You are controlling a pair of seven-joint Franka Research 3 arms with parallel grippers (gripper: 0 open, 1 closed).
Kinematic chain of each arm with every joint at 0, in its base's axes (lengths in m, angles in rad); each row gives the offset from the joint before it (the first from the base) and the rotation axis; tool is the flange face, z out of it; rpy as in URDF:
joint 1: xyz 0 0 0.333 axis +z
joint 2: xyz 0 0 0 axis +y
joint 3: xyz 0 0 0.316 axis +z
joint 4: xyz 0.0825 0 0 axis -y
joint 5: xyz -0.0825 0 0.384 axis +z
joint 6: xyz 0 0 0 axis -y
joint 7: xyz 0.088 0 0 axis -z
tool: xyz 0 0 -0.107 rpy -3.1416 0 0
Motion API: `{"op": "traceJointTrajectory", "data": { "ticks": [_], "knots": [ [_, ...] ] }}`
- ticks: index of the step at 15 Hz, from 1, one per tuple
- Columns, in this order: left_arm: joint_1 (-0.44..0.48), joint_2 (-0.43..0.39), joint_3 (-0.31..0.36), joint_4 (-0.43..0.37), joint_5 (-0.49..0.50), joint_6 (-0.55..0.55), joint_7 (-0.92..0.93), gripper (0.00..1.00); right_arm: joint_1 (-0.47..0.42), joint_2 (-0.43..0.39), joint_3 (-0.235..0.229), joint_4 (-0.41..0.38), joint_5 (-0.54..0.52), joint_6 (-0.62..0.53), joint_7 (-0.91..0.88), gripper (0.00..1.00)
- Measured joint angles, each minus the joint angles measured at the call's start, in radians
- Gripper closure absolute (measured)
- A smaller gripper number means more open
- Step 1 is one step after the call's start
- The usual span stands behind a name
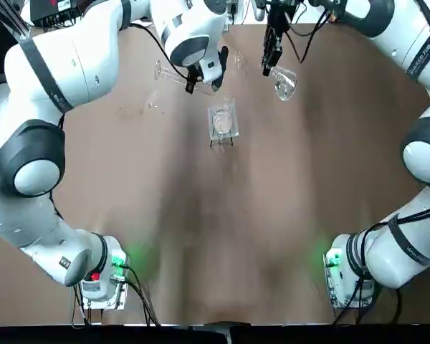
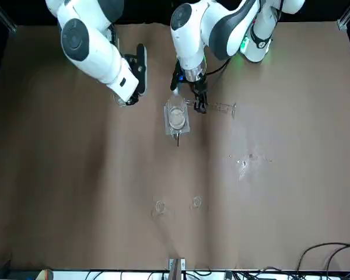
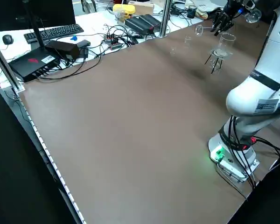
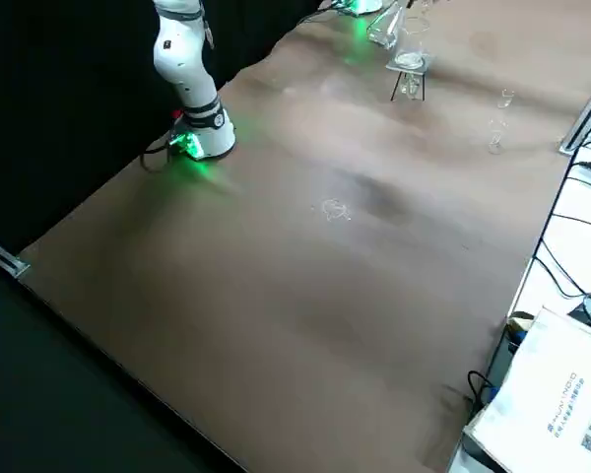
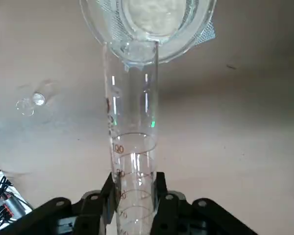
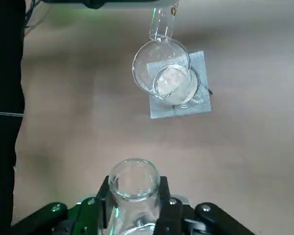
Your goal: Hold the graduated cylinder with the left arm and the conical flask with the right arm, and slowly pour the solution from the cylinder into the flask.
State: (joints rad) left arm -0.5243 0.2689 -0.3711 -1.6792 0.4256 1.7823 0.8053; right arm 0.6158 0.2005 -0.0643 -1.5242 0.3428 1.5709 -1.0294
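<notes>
Brown table (image 1: 201, 236), both grasps done. We hold the cylinder (image 5: 132, 147) near-horizontal in the left gripper (image 5: 133, 205), its mouth over the beaker (image 1: 223, 122); right gripper (image 6: 133, 208) clamps the flask (image 6: 132, 188) aloft, apart. Alignment and pour remain.

I see the near and middle counter (image 1: 222, 244) open for passage. At the far centre, the beaker (image 1: 223, 120) on its stand blocks the way, between the graduated cylinder (image 1: 173, 74) and conical flask (image 1: 284, 84).
</notes>
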Motion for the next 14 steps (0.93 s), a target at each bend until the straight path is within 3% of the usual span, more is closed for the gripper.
{"op": "traceJointTrajectory", "data": {
  "ticks": [10,14],
  "knots": [
    [0.002,0.000,0.000,0.008,-0.001,-0.001,-0.016,0.66,0.071,0.018,0.001,0.001,-0.058,0.045,0.076,0.61],
    [0.024,0.000,0.000,0.020,-0.108,-0.001,-0.017,0.66,0.071,0.019,0.001,0.001,-0.061,0.046,0.077,0.61]
  ]
}}
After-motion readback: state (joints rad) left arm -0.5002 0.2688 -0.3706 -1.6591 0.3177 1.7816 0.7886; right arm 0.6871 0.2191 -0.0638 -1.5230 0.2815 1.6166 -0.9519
